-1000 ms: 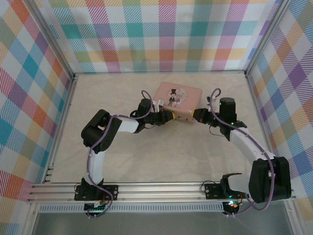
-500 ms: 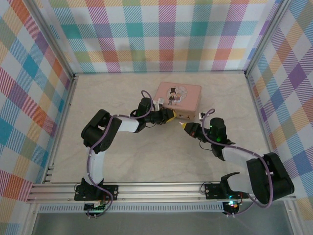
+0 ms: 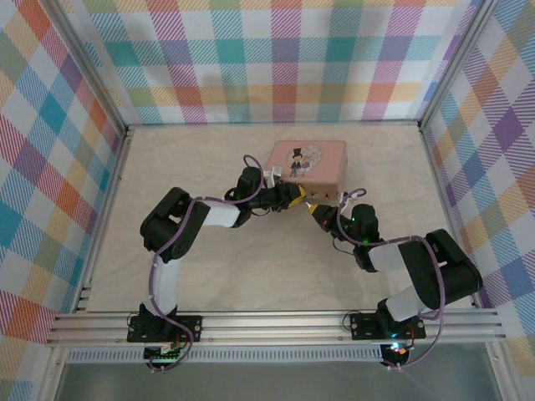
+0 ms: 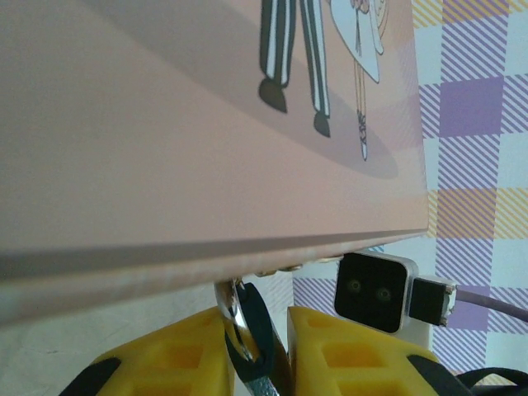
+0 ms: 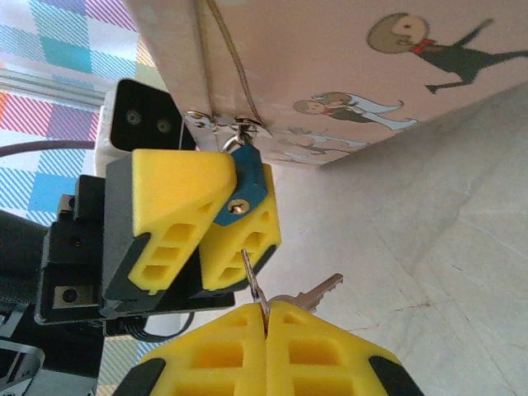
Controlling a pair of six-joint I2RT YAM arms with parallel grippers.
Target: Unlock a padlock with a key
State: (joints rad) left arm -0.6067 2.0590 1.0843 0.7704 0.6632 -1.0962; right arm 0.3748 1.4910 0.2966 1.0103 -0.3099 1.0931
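The small blue-teal padlock hangs by its thin silvery shackle from the hasp at the front edge of the pink tin. My left gripper is shut on the padlock body, with a yellow finger on each side. My right gripper is shut on the key. The thin blade points up at the brass keyhole and stops a short way below it. A second silvery key sticks out to the right on the same ring. From above, the right gripper sits just right of the left one.
The tin's lid with cartoon figures looms close above the left fingers. Checked walls enclose the beige table on three sides. The right arm reaches from its base toward the tin's front edge.
My right gripper has pulled away from the tin's right corner, toward the near side and left, and now faces the padlock's underside. The right arm moved down. The left gripper held still.
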